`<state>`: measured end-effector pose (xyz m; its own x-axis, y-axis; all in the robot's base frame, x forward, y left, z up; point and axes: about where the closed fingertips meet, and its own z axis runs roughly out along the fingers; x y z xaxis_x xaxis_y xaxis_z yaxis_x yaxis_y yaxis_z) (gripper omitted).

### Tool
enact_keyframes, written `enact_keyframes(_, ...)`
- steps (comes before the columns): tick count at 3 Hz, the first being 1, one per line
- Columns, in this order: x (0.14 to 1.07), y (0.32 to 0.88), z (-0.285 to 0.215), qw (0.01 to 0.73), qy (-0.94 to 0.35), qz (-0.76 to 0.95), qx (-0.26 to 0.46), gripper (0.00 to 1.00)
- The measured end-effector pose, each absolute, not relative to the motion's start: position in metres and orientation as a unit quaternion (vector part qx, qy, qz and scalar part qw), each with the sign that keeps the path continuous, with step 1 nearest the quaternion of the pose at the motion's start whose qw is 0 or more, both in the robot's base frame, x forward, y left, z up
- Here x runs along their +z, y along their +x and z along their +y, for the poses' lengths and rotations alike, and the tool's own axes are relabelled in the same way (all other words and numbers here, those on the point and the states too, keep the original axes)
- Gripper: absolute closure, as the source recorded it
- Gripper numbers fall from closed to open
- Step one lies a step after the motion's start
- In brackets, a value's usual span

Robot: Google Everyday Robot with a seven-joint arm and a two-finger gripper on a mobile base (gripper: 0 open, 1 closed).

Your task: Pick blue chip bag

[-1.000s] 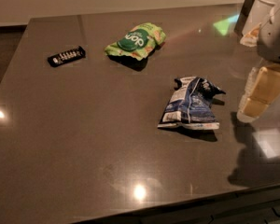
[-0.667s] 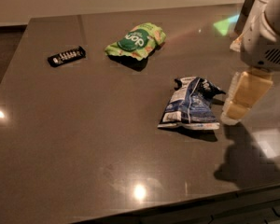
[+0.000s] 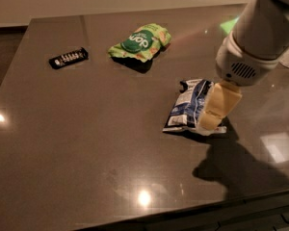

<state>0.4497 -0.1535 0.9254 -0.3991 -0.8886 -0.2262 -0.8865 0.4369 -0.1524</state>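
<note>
The blue chip bag lies crumpled on the dark table, right of centre, navy with white panels and a light strip along its bottom edge. My gripper hangs from the white arm that comes in from the upper right. Its cream-coloured finger points down over the bag's right side and covers part of it. I cannot tell whether it touches the bag.
A light green bag with a dark green round logo lies at the back centre. A small black bar-shaped wrapper lies at the back left. The table's front edge runs along the bottom of the view.
My arm has moved left and toward the camera. The gripper went from above the table right of the blue chip bag to over the bag's right side. The bag has not moved.
</note>
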Motion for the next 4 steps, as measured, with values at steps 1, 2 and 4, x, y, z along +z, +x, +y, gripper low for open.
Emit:
enact_keyframes(1, 0.907, 0.460, -0.142, 0.132, -0.495, 0.859, 0.004, 0.00)
enact_keyframes(2, 0.889, 0.474, -0.137, 0.133, -0.458, 0.879, 0.001, 0.00)
enact_keyframes(4, 0.869, 0.497, -0.135, 0.128, -0.356, 0.925, -0.025, 0.00)
